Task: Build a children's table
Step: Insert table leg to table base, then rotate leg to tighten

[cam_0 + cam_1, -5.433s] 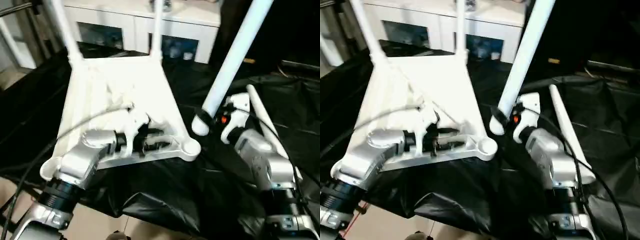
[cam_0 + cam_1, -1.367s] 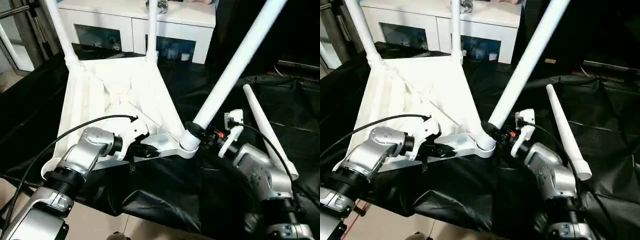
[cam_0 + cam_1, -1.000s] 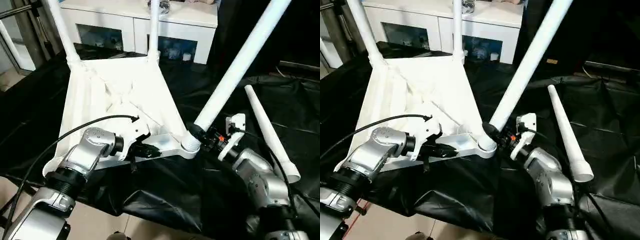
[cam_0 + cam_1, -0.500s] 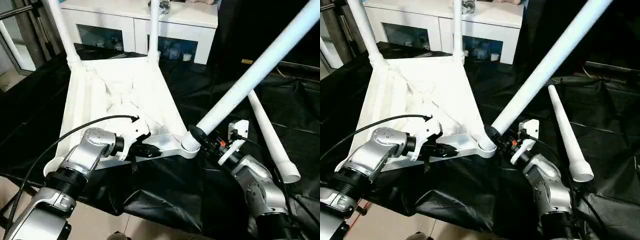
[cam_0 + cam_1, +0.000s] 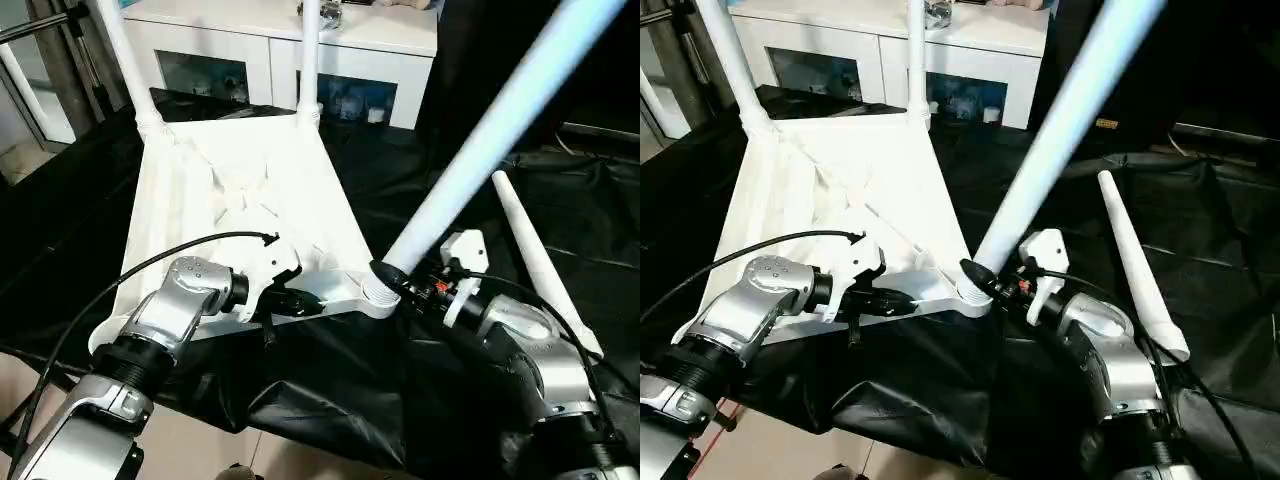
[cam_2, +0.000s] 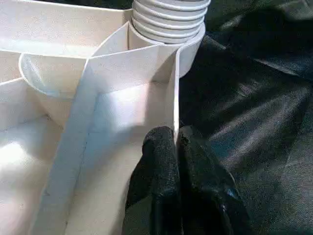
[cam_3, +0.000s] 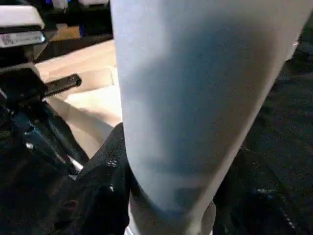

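The white table top [image 5: 240,200] lies upside down on black cloth, ribs up. Two legs [image 5: 125,55] [image 5: 309,55] stand in its far corner sockets. A third leg [image 5: 480,150] slants up to the right, its ridged end [image 6: 168,17] seated in the near right socket [image 5: 378,298]. My right gripper [image 5: 395,278] is shut on this leg just above the ridges, one black finger [image 7: 105,166] lying against the tube. At the near rim my left gripper [image 5: 300,303] is shut on the thin wall [image 6: 176,88] beside that socket. A fourth leg [image 5: 535,260] lies loose on the cloth at the right.
A white cabinet [image 5: 290,60] with glass doors stands behind the table top. Black cloth [image 5: 330,390] covers the work surface and hangs over its near edge. A black cable [image 5: 150,265] loops over my left forearm.
The held leg leaned low to the right half a second ago and now stands steeper, its ridged end staying at the near right socket. My left gripper has kept its hold on the rim.
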Tool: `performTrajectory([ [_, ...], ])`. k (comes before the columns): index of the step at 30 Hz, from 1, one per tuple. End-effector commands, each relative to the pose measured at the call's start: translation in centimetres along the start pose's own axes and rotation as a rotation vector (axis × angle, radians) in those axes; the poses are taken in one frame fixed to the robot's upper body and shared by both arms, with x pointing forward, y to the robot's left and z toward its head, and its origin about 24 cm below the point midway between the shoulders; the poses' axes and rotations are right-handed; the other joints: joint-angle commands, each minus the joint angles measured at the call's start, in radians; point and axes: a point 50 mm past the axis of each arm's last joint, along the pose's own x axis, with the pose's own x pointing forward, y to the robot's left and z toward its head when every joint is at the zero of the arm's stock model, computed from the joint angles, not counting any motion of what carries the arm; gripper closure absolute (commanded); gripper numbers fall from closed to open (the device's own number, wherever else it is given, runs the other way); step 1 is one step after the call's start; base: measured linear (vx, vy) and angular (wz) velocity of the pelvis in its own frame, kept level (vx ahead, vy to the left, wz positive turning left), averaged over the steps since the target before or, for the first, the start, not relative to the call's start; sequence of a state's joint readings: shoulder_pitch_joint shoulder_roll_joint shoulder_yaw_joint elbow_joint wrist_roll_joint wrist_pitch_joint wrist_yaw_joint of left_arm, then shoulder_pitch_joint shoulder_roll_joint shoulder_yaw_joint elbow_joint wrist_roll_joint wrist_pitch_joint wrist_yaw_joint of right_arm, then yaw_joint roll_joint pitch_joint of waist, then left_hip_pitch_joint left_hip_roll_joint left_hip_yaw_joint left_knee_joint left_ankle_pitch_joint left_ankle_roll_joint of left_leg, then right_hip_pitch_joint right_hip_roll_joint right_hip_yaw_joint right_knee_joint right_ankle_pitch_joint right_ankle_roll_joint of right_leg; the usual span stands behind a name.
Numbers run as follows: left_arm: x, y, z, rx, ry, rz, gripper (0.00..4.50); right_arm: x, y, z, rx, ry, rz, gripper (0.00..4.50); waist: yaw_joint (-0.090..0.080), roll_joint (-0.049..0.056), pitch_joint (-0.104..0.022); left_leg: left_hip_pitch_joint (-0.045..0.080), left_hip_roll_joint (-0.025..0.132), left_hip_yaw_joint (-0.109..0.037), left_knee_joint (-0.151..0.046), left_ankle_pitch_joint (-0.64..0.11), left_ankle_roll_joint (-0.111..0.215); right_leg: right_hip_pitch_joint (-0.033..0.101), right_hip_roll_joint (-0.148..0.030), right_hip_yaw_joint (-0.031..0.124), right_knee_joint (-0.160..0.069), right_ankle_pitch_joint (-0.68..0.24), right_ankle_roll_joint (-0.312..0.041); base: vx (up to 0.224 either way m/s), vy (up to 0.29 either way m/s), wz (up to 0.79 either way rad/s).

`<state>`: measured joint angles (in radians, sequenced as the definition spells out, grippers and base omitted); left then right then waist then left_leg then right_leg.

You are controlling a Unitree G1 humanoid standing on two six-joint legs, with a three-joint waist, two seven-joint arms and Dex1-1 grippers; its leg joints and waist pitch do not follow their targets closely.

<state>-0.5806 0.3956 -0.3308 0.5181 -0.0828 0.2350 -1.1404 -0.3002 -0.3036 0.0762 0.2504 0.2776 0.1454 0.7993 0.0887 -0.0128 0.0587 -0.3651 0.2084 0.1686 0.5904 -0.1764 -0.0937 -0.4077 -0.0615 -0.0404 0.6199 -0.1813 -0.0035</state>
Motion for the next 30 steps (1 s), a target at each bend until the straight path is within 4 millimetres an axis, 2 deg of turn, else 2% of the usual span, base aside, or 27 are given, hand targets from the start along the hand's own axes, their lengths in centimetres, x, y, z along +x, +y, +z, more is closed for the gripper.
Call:
performTrajectory([
  [1,-0.5,0.3,0.9,0.02,-0.059,0.027,4.5,-0.3,0.2,-2.5,0.044,0.144,0.021,2.62,0.0,-0.004,-0.058,0.008,0.014,-0.001,-0.077,-0.284,0.007,0.04,-0.067,0.037,-0.098,-0.406,-0.141,0.0,0.0,0.0],
  [7,-0.4,0.2,1.0,0.024,-0.058,0.009,4.5,0.2,0.0,-2.3,0.046,0.148,0.075,2.62,-0.002,-0.001,-0.06,0.01,0.016,-0.002,-0.078,-0.291,0.005,0.039,-0.066,0.036,-0.098,-0.388,-0.151,0.0,0.0,0.0],
  [8,-0.4,0.1,1.0,0.028,-0.054,-0.002,4.5,0.3,0.1,-2.2,0.043,0.149,0.098,2.62,-0.002,0.003,-0.061,0.009,0.016,-0.002,-0.078,-0.285,0.006,0.04,-0.066,0.037,-0.096,-0.369,-0.158,0.0,0.0,0.0],
  [15,-0.4,-0.3,1.2,0.065,-0.036,-0.077,4.5,1.1,-0.2,-2.3,0.049,0.206,0.248,2.62,-0.005,-0.003,-0.066,0.006,0.016,0.002,-0.072,-0.234,0.022,0.049,-0.066,0.035,-0.084,-0.271,-0.199,0.0,0.0,0.0],
  [18,-0.7,-0.3,1.5,0.084,-0.028,-0.093,4.5,1.4,-0.1,-2.2,0.028,0.236,0.319,2.62,-0.005,-0.014,-0.068,0.005,0.018,0.003,-0.072,-0.212,0.029,0.05,-0.066,0.034,-0.081,-0.239,-0.206,0.0,0.0,0.0],
  [19,-0.8,-0.3,1.5,0.086,-0.027,-0.095,4.5,1.4,0.0,-2.2,0.022,0.239,0.334,2.62,-0.004,-0.009,-0.068,0.007,0.018,0.002,-0.072,-0.212,0.03,0.049,-0.066,0.034,-0.079,-0.231,-0.211,0.0,0.0,0.0],
  [23,-1.0,-0.3,1.8,0.112,-0.026,-0.123,4.5,1.6,0.1,-2.2,0.002,0.252,0.391,2.62,-0.004,-0.009,-0.069,0.009,0.019,0.003,-0.072,-0.223,0.027,0.049,-0.066,0.033,-0.078,-0.22,-0.218,0.0,0.0,0.0],
  [24,-1.1,-0.3,1.8,0.116,-0.028,-0.127,4.5,1.6,0.1,-2.2,0.002,0.252,0.4,2.62,-0.005,-0.028,-0.069,0.009,0.019,0.005,-0.073,-0.23,0.028,0.049,-0.065,0.032,-0.081,-0.23,-0.217,0.0,0.0,0.0],
  [26,-1.2,-0.4,1.9,0.121,-0.031,-0.137,4.5,1.7,0.3,-2.2,-0.006,0.25,0.422,2.62,0.0,-0.016,-0.069,0.012,0.021,0.003,-0.074,-0.231,0.025,0.047,-0.069,0.034,-0.08,-0.241,-0.212,0.0,0.0,0.0],
  [30,-1.4,-0.3,1.9,0.121,-0.03,-0.142,4.5,1.7,0.5,-2.5,-0.012,0.253,0.444,2.62,0.0,-0.019,-0.07,0.013,0.022,0.003,-0.076,-0.24,0.017,0.048,-0.067,0.033,-0.077,-0.21,-0.224,0.0,0.0,0.0],
])
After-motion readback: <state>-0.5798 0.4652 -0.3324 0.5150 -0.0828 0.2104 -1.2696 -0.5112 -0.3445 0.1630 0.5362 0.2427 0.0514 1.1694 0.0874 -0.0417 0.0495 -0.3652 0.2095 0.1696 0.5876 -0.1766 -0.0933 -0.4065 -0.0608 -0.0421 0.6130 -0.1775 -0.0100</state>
